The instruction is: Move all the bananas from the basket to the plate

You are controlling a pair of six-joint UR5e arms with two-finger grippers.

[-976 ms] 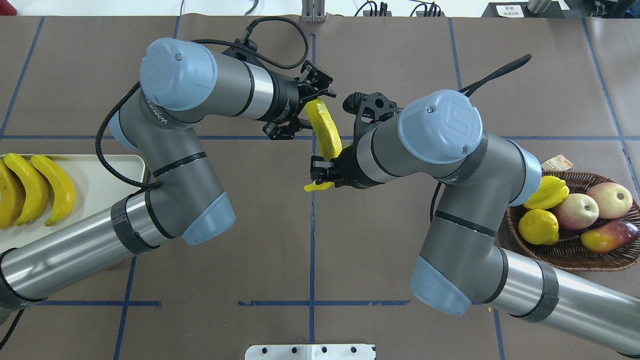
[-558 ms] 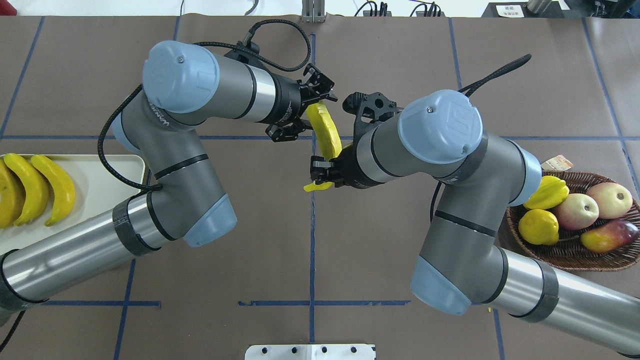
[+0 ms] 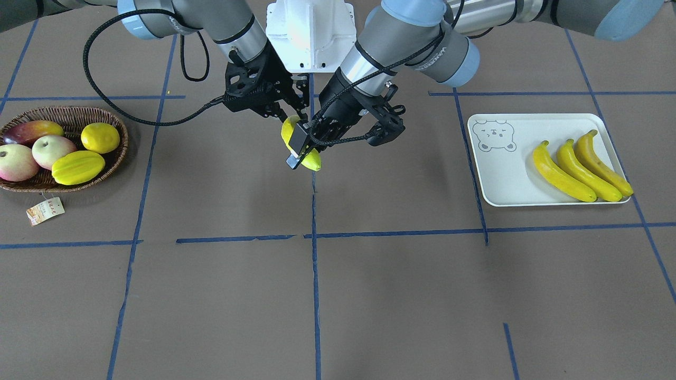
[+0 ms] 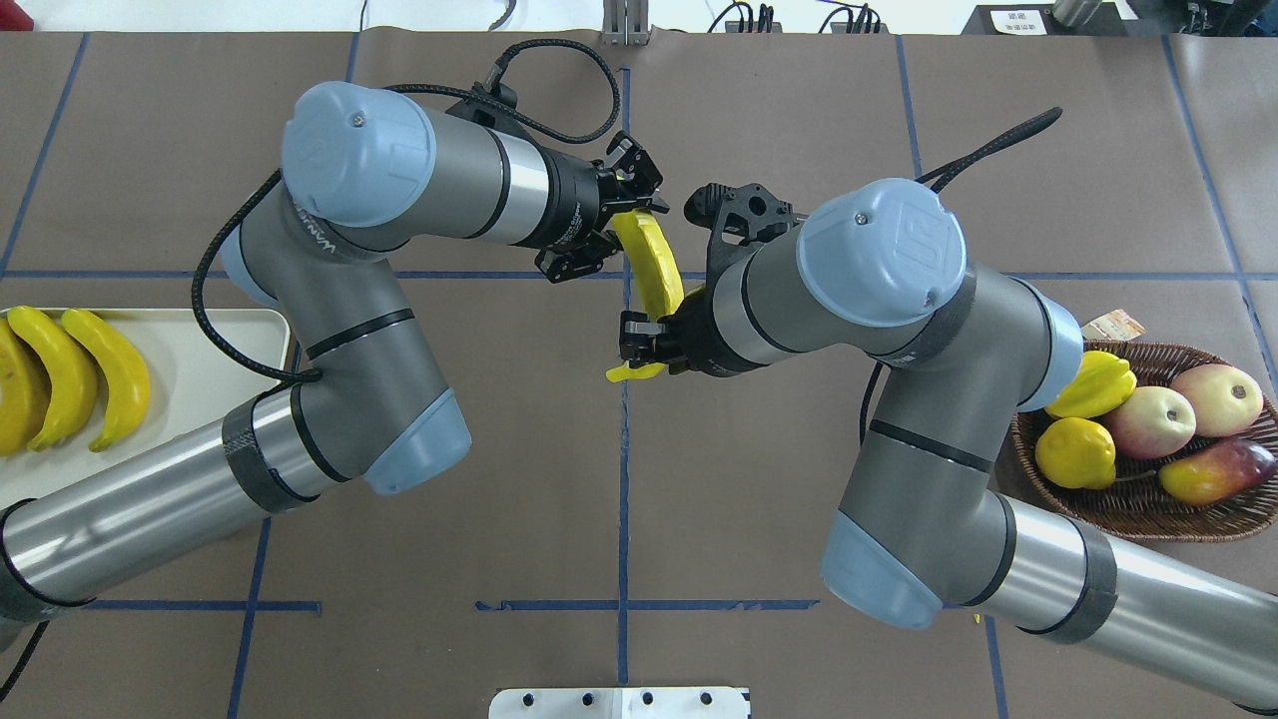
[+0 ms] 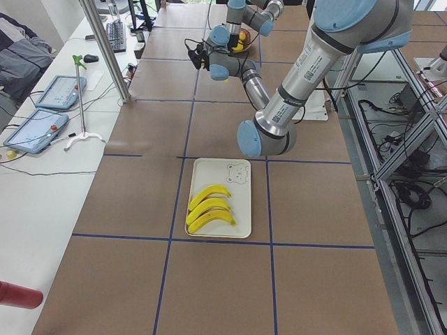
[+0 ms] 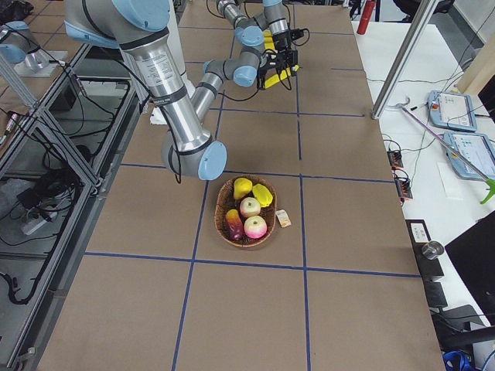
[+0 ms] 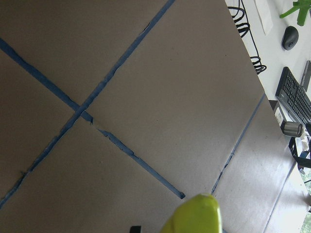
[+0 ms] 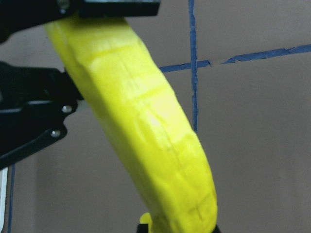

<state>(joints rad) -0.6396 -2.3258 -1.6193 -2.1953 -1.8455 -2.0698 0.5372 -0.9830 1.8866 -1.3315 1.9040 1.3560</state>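
The right gripper (image 4: 639, 352) pinches the banana (image 4: 651, 262) near one end; the left gripper (image 4: 621, 222) brackets its glossy, rigid, slippery-looking top.

We see the basket (image 6: 247, 211) holding fruit, a paper tag (image 6: 283, 219) beside it. Far up the table, both arms meet at a banana (image 6: 276, 72).

Plate (image 4: 215, 345) at the table's (image 4: 499, 519) left end with three bananas (image 4: 75, 379) side by side on it, basket (image 4: 1148, 514) at the right end, fourth banana (image 4: 649, 262) above the middle between left gripper (image 4: 611, 225) and right gripper (image 4: 639, 352)
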